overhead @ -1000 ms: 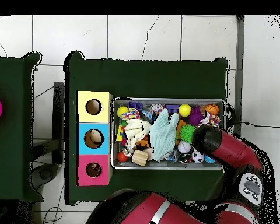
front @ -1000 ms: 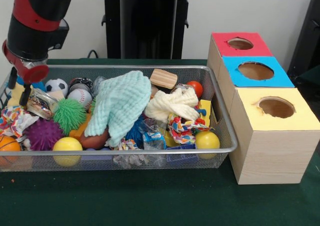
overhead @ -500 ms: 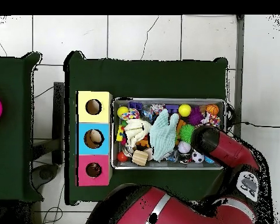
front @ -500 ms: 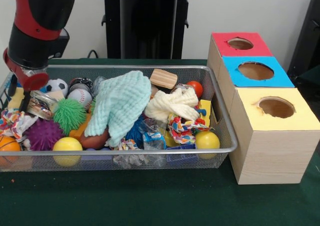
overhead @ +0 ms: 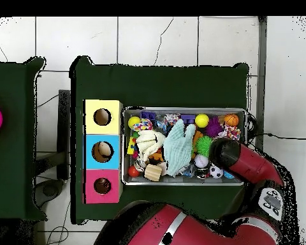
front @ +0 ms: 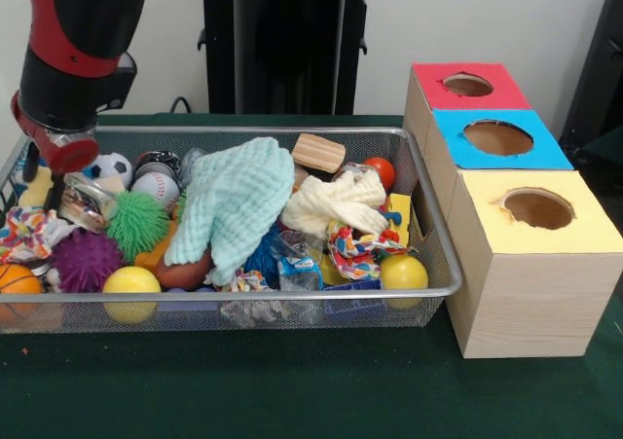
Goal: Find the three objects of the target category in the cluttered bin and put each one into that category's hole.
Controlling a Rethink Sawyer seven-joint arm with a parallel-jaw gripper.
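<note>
The wire mesh bin lies on the green table, full of clutter; it also shows in the overhead view. My gripper hangs from the red and black arm over the bin's left end, just above a crinkly clear wrapper. In the overhead view the arm hides it. No plush animal toy shows clearly; the clutter may hide them. The red-surrounded hole tops the farthest wooden box, right of the bin, and shows in the overhead view.
A mint cloth and a cream cloth cover the bin's middle. Spiky balls, yellow balls, rope toys, a wooden block and sports balls lie around. The blue hole and yellow hole are nearer.
The arm's end has shifted a little lower over the bin's left end in the front view. The bin's contents have barely moved.
</note>
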